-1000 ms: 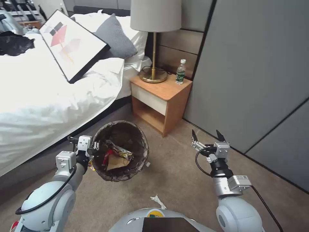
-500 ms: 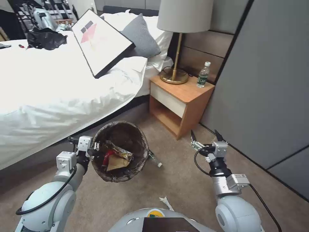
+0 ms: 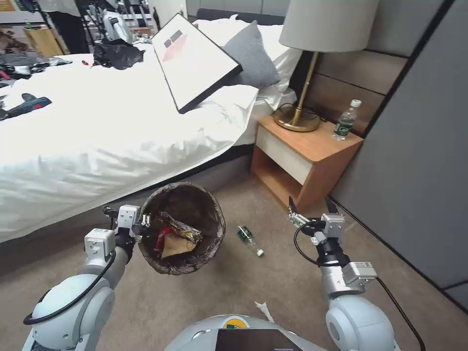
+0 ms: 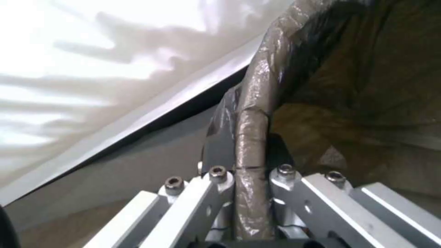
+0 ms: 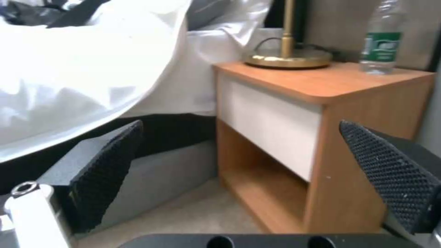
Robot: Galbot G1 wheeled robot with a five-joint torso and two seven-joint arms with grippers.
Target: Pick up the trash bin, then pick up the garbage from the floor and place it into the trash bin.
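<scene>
My left gripper (image 3: 142, 225) is shut on the left rim of the trash bin (image 3: 192, 199) and holds it off the floor (image 3: 278, 278). In the left wrist view the dark bag-wrapped rim (image 4: 252, 137) is pinched between the left gripper's fingers (image 4: 250, 172). Inside the bin lie a red-and-white cup, a brown paper scrap (image 3: 175, 246) and a wrapper. Garbage on the carpet: a small green-labelled bottle (image 3: 248, 239) on its side just right of the bin, and a white tissue (image 3: 263, 308) close to my base. My right gripper (image 3: 312, 205) hovers open and empty, right of the bottle.
A wooden nightstand (image 3: 312, 161) stands ahead of the right gripper, carrying a brass lamp (image 3: 298, 117) and an upright green-labelled bottle (image 3: 345, 119). The white bed (image 3: 112, 136) fills the left side, with a framed picture (image 3: 195, 58) on it. A grey wall panel (image 3: 419, 170) bounds the right.
The whole picture has slid right, so the camera has turned left. The lying bottle has come into sight from behind the bin. Both arms keep their pose.
</scene>
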